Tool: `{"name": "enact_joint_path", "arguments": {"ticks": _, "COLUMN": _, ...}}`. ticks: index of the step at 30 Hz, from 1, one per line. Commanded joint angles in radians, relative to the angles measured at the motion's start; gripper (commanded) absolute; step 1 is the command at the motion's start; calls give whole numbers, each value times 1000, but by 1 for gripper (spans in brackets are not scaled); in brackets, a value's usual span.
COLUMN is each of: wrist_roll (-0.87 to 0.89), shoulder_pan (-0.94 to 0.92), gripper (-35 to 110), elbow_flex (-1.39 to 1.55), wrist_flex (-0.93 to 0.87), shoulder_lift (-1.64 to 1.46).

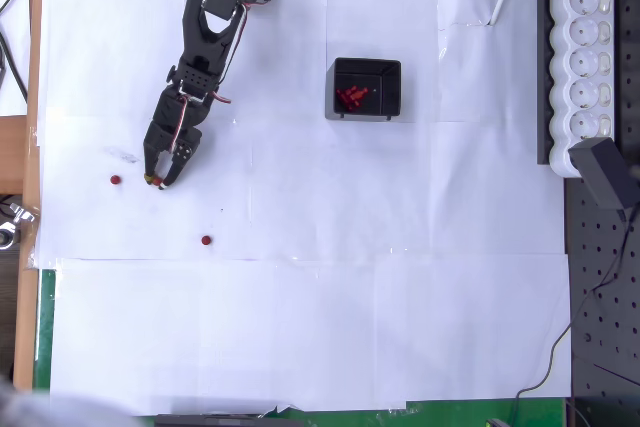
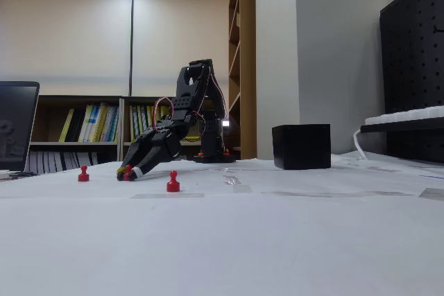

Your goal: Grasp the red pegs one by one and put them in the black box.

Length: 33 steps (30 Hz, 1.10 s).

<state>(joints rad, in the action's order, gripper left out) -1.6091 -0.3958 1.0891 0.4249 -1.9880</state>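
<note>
A: While your gripper [image 1: 160,180] is pressing down at the left of the overhead view, fingertips nearly together on a red peg [image 2: 127,169], are you checking the hold?

B: It's pinching only the head, so the peg is risking slipping. Two more pegs [image 1: 116,180] [image 1: 206,241] are standing loose nearby; the black box [image 1: 391,97], upper centre, is already holding several.

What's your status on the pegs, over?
End effector down at the paper, closed on a red peg. Two loose pegs on the paper, several in the black box. Path to box clear.
</note>
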Motion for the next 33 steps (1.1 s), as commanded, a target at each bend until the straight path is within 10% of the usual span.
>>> {"name": "enact_joint_path", "arguments": {"ticks": 1, "wrist_roll": 0, "shoulder_pan": 5, "gripper": 0, "elbow_flex": 35, "wrist_flex": -138, "shoulder_lift": 44}}
{"name": "enact_joint_path", "arguments": {"ticks": 15, "wrist_roll": -201, "shoulder_pan": 138, "gripper": 0, "elbow_flex": 497, "wrist_flex": -1629, "shoulder_lift": 497}}
{"name": "enact_joint_path", "arguments": {"ticks": 23, "wrist_roll": -354, "shoulder_pan": 334, "gripper": 0, "elbow_flex": 907, "wrist_flex": -2184, "shoulder_lift": 626}}
{"name": "enact_joint_path", "arguments": {"ticks": 33, "wrist_roll": -738, "shoulder_pan": 989, "gripper": 0, "elbow_flex": 686, "wrist_flex": -2134, "shoulder_lift": 859}}
